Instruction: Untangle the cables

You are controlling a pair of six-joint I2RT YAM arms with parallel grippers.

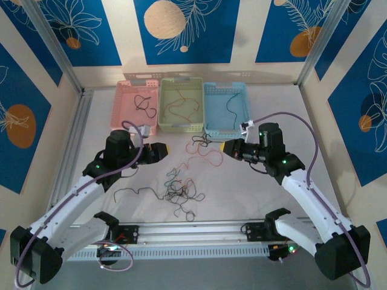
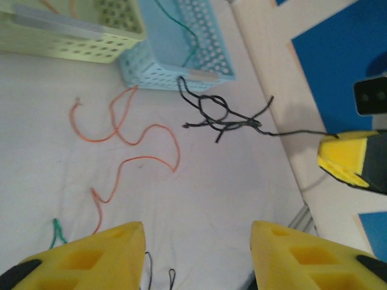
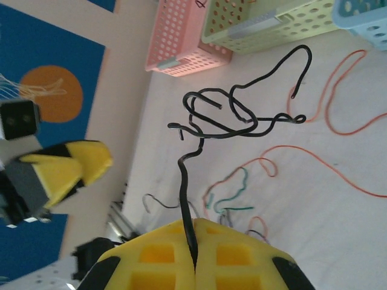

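Where your right gripper (image 3: 195,244) squeezes its jaws together on one end of a black cable (image 3: 183,181), the rest curls in loops and a loose knot near the far edge of the table (image 1: 254,196), just before the blue basket (image 2: 175,75). An orange cable (image 2: 145,158) wiggles beside that knot. Your left gripper (image 2: 196,254) has its jaws wide apart, holding nothing. More cables (image 1: 180,188) lie tangled near the table's front edge, too thin to tell apart. The pinched end is hidden.

3 baskets (image 1: 181,128), 1 left gripper (image 1: 162,150), 1 right gripper (image 1: 228,147), 1 loose tangle of cables (image 1: 180,190).
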